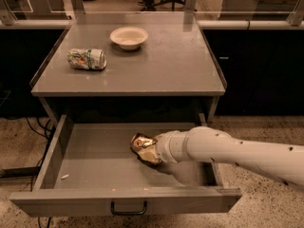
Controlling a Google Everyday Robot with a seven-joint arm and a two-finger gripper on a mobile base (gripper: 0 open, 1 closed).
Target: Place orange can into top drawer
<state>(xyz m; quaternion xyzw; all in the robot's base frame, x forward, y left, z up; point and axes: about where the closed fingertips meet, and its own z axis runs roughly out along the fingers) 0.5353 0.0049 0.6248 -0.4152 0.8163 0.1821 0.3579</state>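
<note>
Top drawer (pixel 97 164) is pulled fully out below the tabletop (pixel 166 68). Its flat front panel faces the camera, with the dark bar handle (pixel 128 208) at centre.

White arm (pixel 237 152) enters from the right, over the drawer's right wall. The gripper (pixel 158 152) is inside the drawer, right of centre.

Orange can (pixel 144 148) sits directly at the gripper's end, touching it, within the drawer's footprint. It is crumpled. The long axis appears to run diagonally, with the upper end toward the drawer's back-left and the lower end toward the arm and front-right. It is tilted, neither upright nor lying flat. Contact with the drawer floor cannot be judged.

The jaws are hidden behind the can and wrist, so I cannot tell whether they are spread or clamped.

On the tabletop, the white-green can (pixel 86 59) lies on its side at the left, long axis left-right. The white bowl (pixel 128 36) is further back, near centre, well apart from it.

A small pale scrap (pixel 65 176) lies on the drawer floor at front-left.
</note>
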